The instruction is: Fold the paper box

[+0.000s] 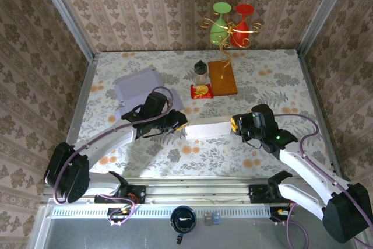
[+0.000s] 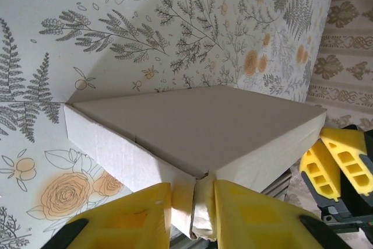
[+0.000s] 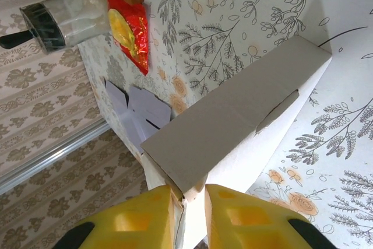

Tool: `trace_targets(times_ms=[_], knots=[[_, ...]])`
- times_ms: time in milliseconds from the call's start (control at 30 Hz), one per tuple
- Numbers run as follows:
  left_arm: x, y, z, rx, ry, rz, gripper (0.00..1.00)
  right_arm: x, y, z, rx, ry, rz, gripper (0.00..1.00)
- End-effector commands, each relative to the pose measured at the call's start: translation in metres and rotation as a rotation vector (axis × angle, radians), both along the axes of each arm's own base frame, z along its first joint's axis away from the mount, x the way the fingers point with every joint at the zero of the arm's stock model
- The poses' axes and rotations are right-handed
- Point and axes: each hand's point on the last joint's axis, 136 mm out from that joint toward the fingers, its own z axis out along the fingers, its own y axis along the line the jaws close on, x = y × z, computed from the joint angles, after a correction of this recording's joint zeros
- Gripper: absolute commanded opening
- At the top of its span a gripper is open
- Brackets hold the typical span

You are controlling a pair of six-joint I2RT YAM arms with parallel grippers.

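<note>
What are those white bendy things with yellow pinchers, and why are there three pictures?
They are two robot arms bolted to a flowery table. One picture looks down from above. The other two come from small cameras on each wrist, so you see the yellow fingers up close. The left gripper and the right gripper each pinch one end of a white paper box that they have to fold. Further back lie flat lilac cardboard sheets, a clear jar with a black lid, a red snack packet, a brown wooden board, and green and red glasses in a gold wire stand.
</note>
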Motion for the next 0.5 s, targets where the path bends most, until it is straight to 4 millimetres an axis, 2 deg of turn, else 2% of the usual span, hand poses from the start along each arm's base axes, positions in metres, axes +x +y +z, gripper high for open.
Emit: trace_targets(times_ms=[0,167,300,467], knots=[[-0.023,0.021,-0.057,0.162,0.07,-0.028,0.22,-0.05,-0.022,-0.064,-0.14,0.314,0.0,0.22],[-0.028,0.028,-0.069,0.189,0.08,-0.031,0.16,-0.051,-0.021,-0.067,-0.141,0.341,0.008,0.23],[-0.033,0.031,-0.075,0.216,0.084,-0.047,0.15,-0.052,-0.022,-0.065,-0.142,0.337,0.006,0.24],[-0.035,0.034,-0.073,0.218,0.075,-0.044,0.18,-0.039,-0.019,-0.047,-0.132,0.245,0.009,0.26]])
